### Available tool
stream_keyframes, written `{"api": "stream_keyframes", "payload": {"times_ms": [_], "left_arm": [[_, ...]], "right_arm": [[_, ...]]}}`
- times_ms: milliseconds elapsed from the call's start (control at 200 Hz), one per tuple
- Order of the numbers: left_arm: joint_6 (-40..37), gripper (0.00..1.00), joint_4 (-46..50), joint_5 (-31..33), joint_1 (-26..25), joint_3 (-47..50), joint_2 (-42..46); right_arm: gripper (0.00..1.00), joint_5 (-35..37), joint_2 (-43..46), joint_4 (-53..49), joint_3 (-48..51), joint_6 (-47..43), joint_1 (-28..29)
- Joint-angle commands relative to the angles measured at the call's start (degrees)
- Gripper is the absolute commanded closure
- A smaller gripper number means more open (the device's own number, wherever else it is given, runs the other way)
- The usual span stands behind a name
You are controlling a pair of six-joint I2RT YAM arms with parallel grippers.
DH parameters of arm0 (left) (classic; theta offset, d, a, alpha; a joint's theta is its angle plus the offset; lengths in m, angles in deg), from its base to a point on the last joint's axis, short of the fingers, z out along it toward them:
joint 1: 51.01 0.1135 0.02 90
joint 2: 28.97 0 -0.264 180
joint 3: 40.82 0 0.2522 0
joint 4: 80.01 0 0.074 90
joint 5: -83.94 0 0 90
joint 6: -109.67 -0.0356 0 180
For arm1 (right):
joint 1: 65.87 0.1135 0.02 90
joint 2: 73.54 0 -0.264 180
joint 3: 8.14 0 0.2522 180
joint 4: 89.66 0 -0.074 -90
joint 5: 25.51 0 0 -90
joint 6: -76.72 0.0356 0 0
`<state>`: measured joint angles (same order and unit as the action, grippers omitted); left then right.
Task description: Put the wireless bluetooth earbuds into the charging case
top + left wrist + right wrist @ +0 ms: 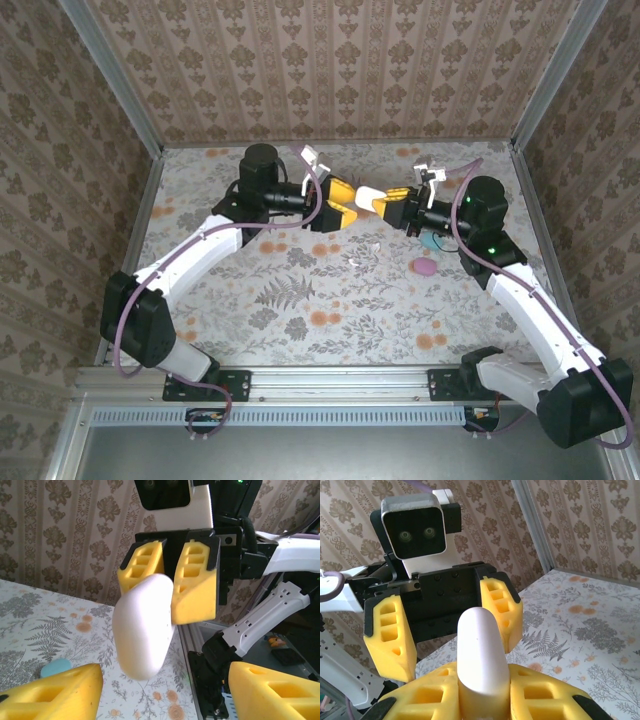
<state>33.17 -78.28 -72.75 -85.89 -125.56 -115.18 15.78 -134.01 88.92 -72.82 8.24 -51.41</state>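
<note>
The right gripper (165,602) is clamped on the lower half of the white case (479,650), so the case's rounded free end sticks out past the fingers. This hold lifts the case above the table (300,330) and presents it to the other arm.

The left gripper (447,640) faces the case head-on with its jaws parted. 1 finger stands on each side of the free end, and neither appears to touch it. This placement suits a 2-handed action (probably steadying the body while the lid is opened). The case looks closed, and no seam is visible.

2 small white pieces (355,258), probably earbuds, lie on the table below the case and towards the arm bases. A pink case (424,266) and a teal item (432,243) lie to the right of the white case, beside the right arm. No earbud is loaded yet.
</note>
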Motion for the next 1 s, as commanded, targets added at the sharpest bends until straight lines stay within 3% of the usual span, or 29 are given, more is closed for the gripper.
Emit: {"api": "stream_keyframes", "payload": {"times_ms": [0,640,995], "left_arm": [[-0.1,0.34,-0.1,-2.0,-0.7,-2.2,-0.7],[3.1,0.61,-3.9,-1.0,-2.1,-2.8,-1.2],[0.7,0.74,-1.2,-1.2,-2.1,-3.0,-1.1]], "right_arm": [[0.77,-2.4,0.4,3.1,0.6,-1.0,0.6],[0.76,-2.0,0.3,4.1,1.6,-1.7,2.2],[0.76,-1.1,0.3,5.3,2.0,-1.1,2.5]]}}
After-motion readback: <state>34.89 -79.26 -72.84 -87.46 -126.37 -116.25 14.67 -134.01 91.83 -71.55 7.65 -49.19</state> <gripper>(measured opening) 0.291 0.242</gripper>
